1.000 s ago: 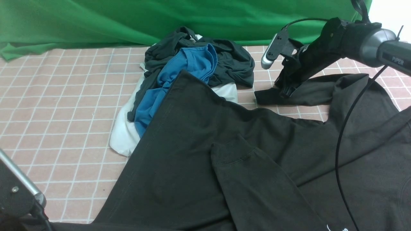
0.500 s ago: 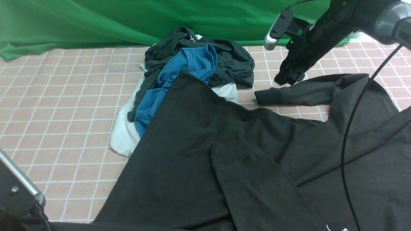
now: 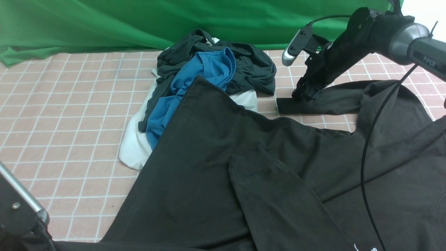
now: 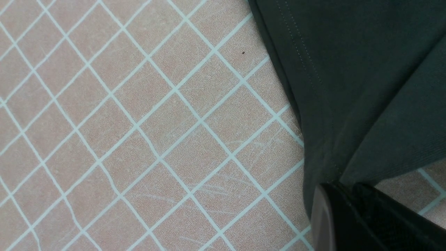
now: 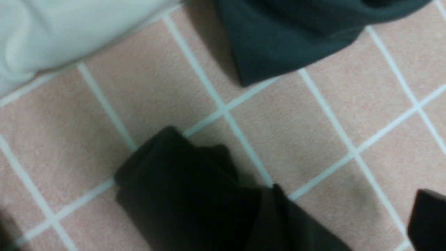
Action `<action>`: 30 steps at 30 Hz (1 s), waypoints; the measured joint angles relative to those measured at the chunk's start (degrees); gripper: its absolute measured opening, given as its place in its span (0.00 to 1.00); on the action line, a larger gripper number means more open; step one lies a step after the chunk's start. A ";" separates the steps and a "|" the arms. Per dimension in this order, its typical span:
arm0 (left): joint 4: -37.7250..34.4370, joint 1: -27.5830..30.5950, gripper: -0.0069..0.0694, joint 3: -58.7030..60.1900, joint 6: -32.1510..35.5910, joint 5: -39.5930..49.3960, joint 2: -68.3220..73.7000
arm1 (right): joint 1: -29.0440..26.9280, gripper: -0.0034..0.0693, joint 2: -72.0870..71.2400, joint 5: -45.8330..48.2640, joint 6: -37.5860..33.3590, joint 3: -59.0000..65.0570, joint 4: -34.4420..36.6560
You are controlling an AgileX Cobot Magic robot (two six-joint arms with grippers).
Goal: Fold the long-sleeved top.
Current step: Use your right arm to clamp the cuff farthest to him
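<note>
The black long-sleeved top (image 3: pixel 264 146) lies spread over the near right of the table. One sleeve is folded across its body, cuff (image 3: pixel 251 167) up. The other sleeve runs leftward at the back and ends in a cuff (image 3: pixel 289 104). My right gripper (image 3: pixel 301 94) hangs just above that cuff. In the right wrist view it (image 5: pixel 348 212) stands open with bare tile between its fingers, and the cuff (image 5: pixel 174 195) lies beside one finger. My left gripper (image 4: pixel 343 186) is shut on an edge of the top (image 4: pixel 348 87); in the front view only its arm (image 3: pixel 21 209) shows.
A pile of clothes lies behind the top: a blue T-shirt (image 3: pixel 205 76), a dark greenish garment (image 3: pixel 254 69) and a white one (image 3: pixel 136 146). A green backdrop (image 3: pixel 139 21) closes the far side. The right arm's cable (image 3: pixel 369 150) hangs over the top. The pink checked table (image 3: pixel 69 104) extends left.
My right gripper let go of the back sleeve and opened. It rose off it, then came down again over nearly the same spot. The sleeve stayed flat; the left arm has not moved.
</note>
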 joint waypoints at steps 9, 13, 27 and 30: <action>0.00 0.00 0.13 0.00 0.00 0.00 0.00 | 0.00 0.84 0.58 10.48 6.75 -7.76 0.86; 0.00 0.00 0.13 0.00 0.00 0.00 0.00 | 0.00 0.84 1.39 11.58 6.70 -7.64 1.15; 0.00 0.00 0.13 0.00 0.00 -0.68 0.00 | 0.11 0.31 3.79 9.94 6.69 -6.60 2.27; 0.00 0.00 0.13 0.00 0.00 -0.68 0.00 | 0.11 0.19 3.79 8.81 6.69 -6.60 2.27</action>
